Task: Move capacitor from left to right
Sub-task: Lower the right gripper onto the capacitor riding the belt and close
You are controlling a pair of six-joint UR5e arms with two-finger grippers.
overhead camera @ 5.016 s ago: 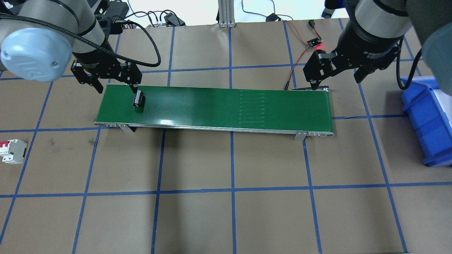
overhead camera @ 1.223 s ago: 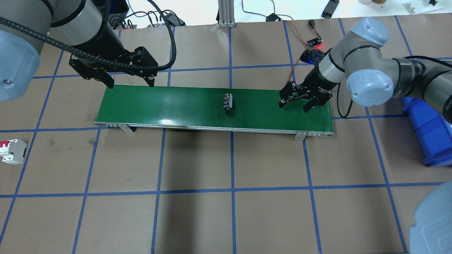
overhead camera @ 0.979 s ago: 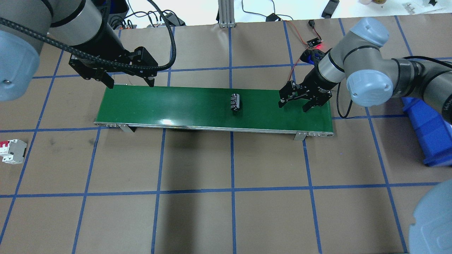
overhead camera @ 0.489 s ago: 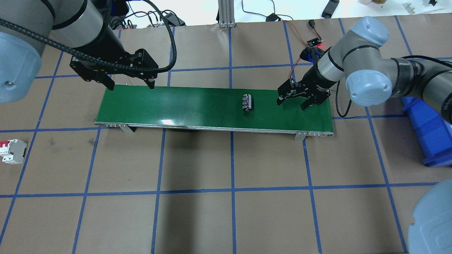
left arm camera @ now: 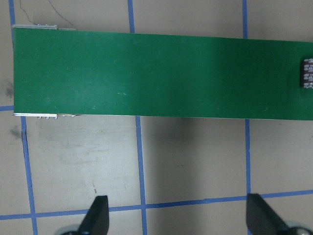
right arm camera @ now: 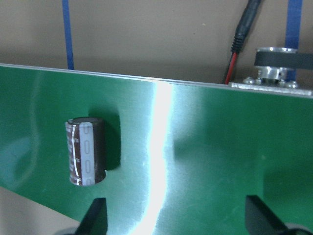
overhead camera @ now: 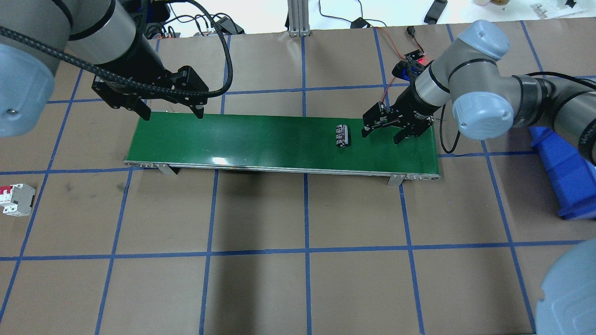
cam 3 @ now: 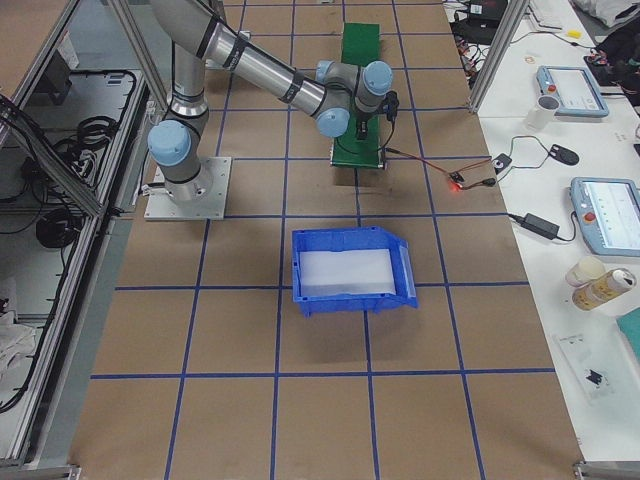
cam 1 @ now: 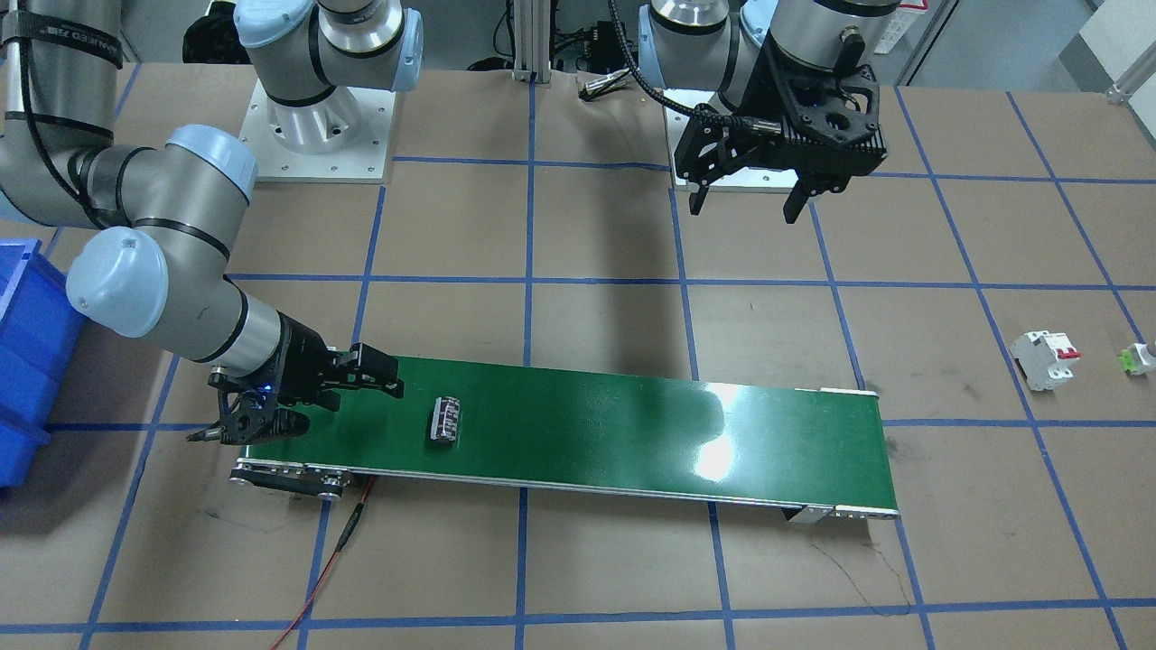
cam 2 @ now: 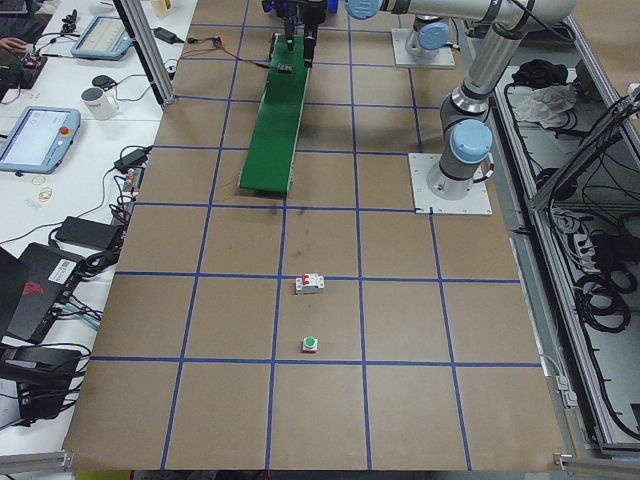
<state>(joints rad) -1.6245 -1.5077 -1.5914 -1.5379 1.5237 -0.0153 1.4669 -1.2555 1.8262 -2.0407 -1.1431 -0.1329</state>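
The capacitor (overhead camera: 343,136), a stubby dark cylinder with a pale striped band, lies on its side on the green conveyor belt (overhead camera: 260,139), right of the middle. It also shows in the front view (cam 1: 445,420) and the left wrist view (left arm camera: 307,73). My right gripper (overhead camera: 382,136) is open, low over the belt's right end, just right of the capacitor and not touching it. The right wrist view shows the capacitor (right arm camera: 86,151) ahead of the left fingertip (right arm camera: 95,218). My left gripper (overhead camera: 172,114) is open and empty, raised over the belt's left end.
A white circuit breaker with red switches (overhead camera: 16,199) lies on the table at the far left, with a tiny green-and-white part (cam 1: 1136,357) beyond it. A blue bin (overhead camera: 563,172) stands at the right. A red-lit sensor with its wires (overhead camera: 412,56) sits behind the belt's right end.
The capacitor, under my open left gripper 5 s ago, has travelled right along the belt towards my right gripper. The right arm came down over the belt's right end. The left gripper lifted.
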